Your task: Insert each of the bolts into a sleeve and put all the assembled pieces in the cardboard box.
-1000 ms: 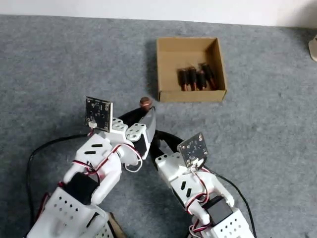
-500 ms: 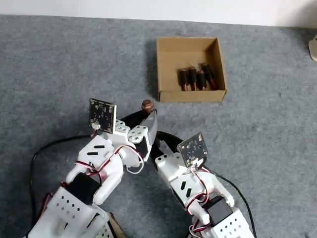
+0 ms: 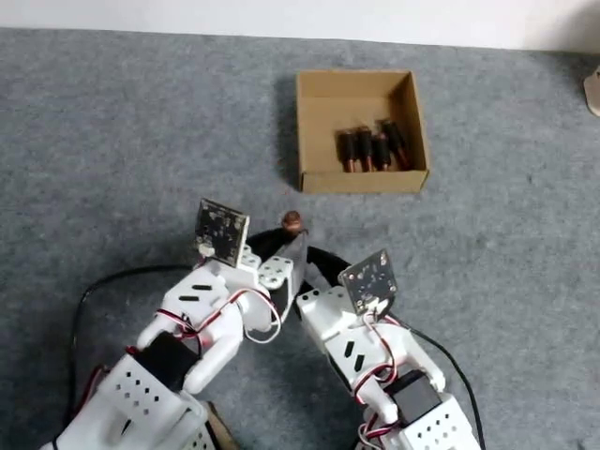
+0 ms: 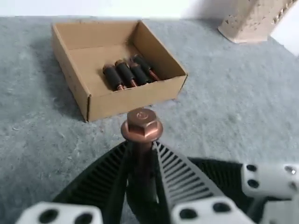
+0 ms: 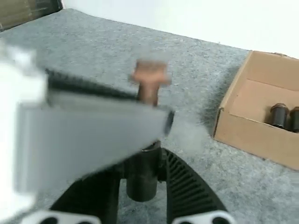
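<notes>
A copper hex-head bolt [image 4: 141, 125] stands upright between the black fingers of my left gripper [image 4: 141, 145], which is shut on its shaft. From above, the bolt head [image 3: 292, 221] sits just in front of the left gripper [image 3: 292, 244], a short way before the cardboard box [image 3: 361, 180]. My right gripper [image 5: 142, 161] is shut on a dark sleeve [image 5: 140, 182]. The bolt [image 5: 150, 77] hangs right above this sleeve, its lower shaft hidden behind the left gripper's body. Several assembled pieces [image 3: 373, 148] lie in the box [image 4: 135, 100].
Both arms crowd together at the near middle of the grey carpet, with the right gripper [image 3: 316, 267] tucked under the left one. A beige object [image 3: 592, 89] sits at the far right edge. A black cable [image 3: 122, 277] loops beside the left arm.
My left arm has carried the bolt to the right and nearer, bringing it over the right gripper. The right arm has barely moved.
</notes>
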Motion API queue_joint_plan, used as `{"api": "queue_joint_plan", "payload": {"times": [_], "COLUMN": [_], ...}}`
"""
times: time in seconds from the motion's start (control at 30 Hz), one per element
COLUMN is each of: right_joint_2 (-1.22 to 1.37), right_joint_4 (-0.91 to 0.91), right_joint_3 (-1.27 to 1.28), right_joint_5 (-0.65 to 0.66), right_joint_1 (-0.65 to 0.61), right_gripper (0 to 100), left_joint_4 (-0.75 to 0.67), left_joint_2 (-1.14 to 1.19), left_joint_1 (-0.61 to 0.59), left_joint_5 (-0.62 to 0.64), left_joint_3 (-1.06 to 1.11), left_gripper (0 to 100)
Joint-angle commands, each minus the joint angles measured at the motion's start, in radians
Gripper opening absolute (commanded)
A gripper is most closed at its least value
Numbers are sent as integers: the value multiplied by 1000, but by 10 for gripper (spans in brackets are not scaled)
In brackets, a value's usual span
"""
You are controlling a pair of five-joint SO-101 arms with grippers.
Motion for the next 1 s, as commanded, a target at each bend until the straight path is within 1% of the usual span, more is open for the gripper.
{"api": "queue_joint_plan", "payload": {"times": [0.0, 0.2, 0.4, 0.47, 0.63, 0.7, 0.9, 0.97], "right_joint_2": [-21, -21, -21, -21, -21, -21, -21, -21], "right_joint_4": [-35, -35, -35, -35, -31, -31, -31, -30], "right_joint_3": [101, 101, 101, 101, 101, 101, 101, 101], "right_joint_5": [6, 6, 6, 6, 6, 6, 6, 5], "right_joint_1": [45, 48, 48, 48, 48, 48, 48, 48], "right_gripper": [4, 4, 4, 4, 4, 4, 4, 4], "left_joint_4": [3, 2, 0, 0, 5, 5, 5, 5], "left_joint_2": [-19, -21, -21, -21, -21, -21, -21, -21], "left_joint_1": [47, 16, 13, 12, 12, 12, 8, -15], "left_joint_5": [-23, -21, -21, -21, -17, -17, -15, -15], "left_joint_3": [-7, -5, -5, -5, 16, 21, 22, 22], "left_gripper": [5, 5, 9, 45, 246, 289, 302, 302]}}
